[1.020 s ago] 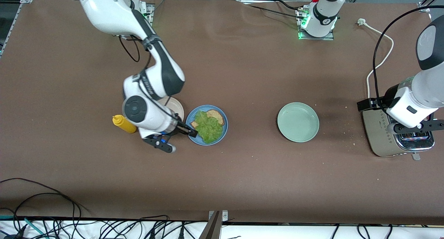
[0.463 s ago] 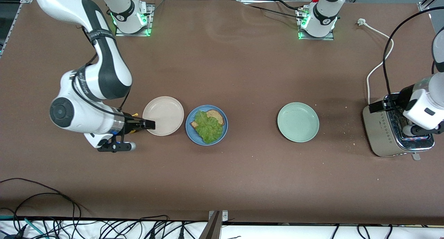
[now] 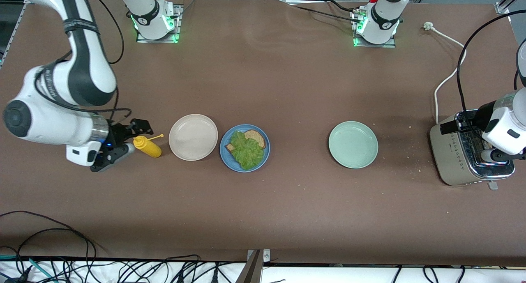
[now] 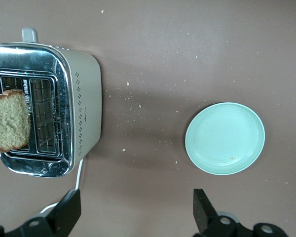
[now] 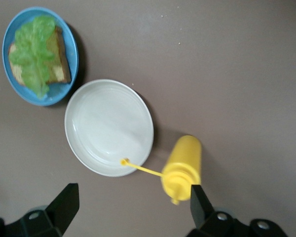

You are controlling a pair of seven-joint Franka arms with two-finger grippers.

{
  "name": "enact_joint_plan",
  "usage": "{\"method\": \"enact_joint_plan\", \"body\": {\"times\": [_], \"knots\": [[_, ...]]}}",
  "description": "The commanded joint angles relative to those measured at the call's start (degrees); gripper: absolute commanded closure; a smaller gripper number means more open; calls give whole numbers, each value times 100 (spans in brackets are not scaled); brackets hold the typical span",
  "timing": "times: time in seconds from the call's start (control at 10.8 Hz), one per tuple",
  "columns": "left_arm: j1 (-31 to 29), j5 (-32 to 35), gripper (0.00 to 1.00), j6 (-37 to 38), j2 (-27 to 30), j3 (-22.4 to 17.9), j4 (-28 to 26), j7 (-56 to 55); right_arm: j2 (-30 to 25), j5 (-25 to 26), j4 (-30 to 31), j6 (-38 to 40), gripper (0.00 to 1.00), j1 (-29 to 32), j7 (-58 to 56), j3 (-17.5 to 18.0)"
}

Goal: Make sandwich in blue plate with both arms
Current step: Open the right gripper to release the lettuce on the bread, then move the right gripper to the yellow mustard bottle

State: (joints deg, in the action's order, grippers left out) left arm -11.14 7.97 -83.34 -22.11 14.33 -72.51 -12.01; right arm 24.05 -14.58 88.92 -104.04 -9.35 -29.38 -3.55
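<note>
The blue plate lies mid-table and holds one brown bread slice with a ruffled green lettuce leaf on top. It also shows in the right wrist view. My right gripper is open and empty, over the cap end of a yellow squeeze bottle, apart from the plate. My left gripper is open and empty over the toaster. In the left wrist view a second brown slice stands up out of the toaster's slot; the open gripper is beside it.
A beige-white plate lies between the blue plate and the yellow bottle. A pale mint-green plate lies between the blue plate and the toaster. The toaster's white cord runs toward the left arm's base. Crumbs dot the table near the toaster.
My right gripper has left the blue plate, passed the beige-white plate and now hangs over the yellow bottle. My left gripper has shifted slightly over the toaster.
</note>
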Motion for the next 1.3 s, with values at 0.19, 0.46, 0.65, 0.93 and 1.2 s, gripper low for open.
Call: {"method": "enact_joint_plan", "body": {"times": [0.19,0.46,0.65,0.93,1.2], "knots": [[-20,-23,0,-34,58,17,-71,260,-103,61,275,112,0,766,-2981,126],[-20,-23,0,-34,58,17,-71,269,108,-35,266,138,0,1110,-4792,126],[-2,-14,0,-34,58,17,-71,261,519,-673,214,139,0,1408,-5600,126],[15,-14,0,-25,58,17,-62,269,1170,-1572,213,139,0,1786,-7228,117],[33,-14,0,-25,58,17,-62,261,1803,-2337,117,139,0,1919,-8468,117]]}}
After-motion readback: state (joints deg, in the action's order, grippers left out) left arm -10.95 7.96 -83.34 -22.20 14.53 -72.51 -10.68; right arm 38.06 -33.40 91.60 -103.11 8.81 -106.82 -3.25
